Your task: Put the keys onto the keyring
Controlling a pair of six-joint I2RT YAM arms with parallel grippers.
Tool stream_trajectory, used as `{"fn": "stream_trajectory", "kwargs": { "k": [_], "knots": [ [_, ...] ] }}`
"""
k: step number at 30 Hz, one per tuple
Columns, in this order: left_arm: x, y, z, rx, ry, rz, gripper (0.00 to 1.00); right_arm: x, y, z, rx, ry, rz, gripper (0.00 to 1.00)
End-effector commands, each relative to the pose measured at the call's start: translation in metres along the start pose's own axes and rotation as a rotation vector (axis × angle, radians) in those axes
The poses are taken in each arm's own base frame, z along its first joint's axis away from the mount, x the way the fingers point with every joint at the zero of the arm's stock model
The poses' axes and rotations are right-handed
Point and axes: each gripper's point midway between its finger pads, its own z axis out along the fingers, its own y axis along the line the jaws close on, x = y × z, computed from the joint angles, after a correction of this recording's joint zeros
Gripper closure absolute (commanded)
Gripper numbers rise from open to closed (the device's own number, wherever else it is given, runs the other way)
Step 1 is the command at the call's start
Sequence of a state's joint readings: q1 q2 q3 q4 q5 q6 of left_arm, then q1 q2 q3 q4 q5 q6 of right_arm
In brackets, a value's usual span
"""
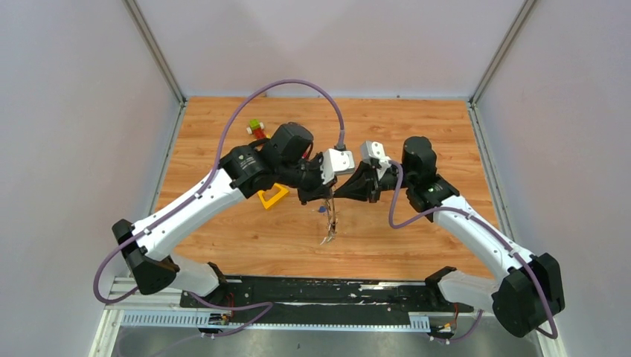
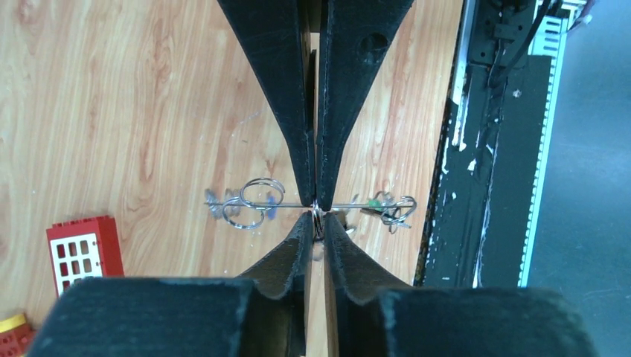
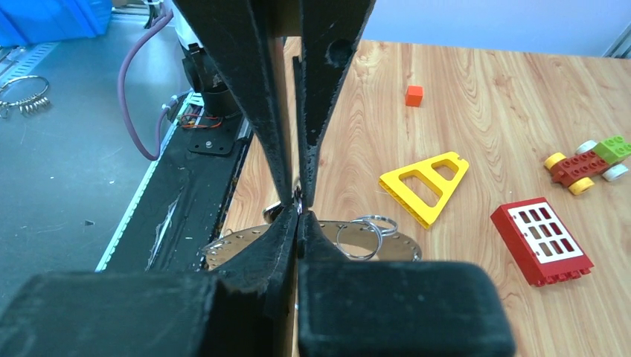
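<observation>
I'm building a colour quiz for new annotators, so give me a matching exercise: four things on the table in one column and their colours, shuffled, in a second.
Things
1. triangular block
2. window brick
3. small cube
4. keyring

Colours
A. grey
B. yellow
C. orange
D. red

Pairs: 1-B; 2-D; 3-C; 4-A
</observation>
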State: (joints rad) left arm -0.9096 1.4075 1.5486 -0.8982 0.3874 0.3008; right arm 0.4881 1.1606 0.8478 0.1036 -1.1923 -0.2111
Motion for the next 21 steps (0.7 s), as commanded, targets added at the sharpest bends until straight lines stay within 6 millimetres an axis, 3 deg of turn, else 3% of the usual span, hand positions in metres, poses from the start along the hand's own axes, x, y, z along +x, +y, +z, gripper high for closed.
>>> {"fn": "stream_trajectory", "kwargs": {
  "k": [1,5,11,21],
  "knots": [
    [-0.033,-0.005,-0.023,-0.027,-0.17,0.096,0.77,-0.027,0.003,-0.006,0.011,-0.039,-0.102,1.0],
    [-0.038,-0.003,-0.034,-0.056,-0.255,0.152,0.65,-0.036,0.005,-0.011,0.02,-0.058,-0.11,1.0],
    [-0.041,-0.002,-0.051,-0.078,-0.37,0.235,0.55,-0.047,0.01,-0.016,0.011,-0.082,-0.124,1.0],
    [-0.044,-0.01,-0.037,-0.026,-0.478,0.377,0.53,-0.05,0.017,-0.016,-0.031,-0.094,-0.115,1.0]
  ]
}}
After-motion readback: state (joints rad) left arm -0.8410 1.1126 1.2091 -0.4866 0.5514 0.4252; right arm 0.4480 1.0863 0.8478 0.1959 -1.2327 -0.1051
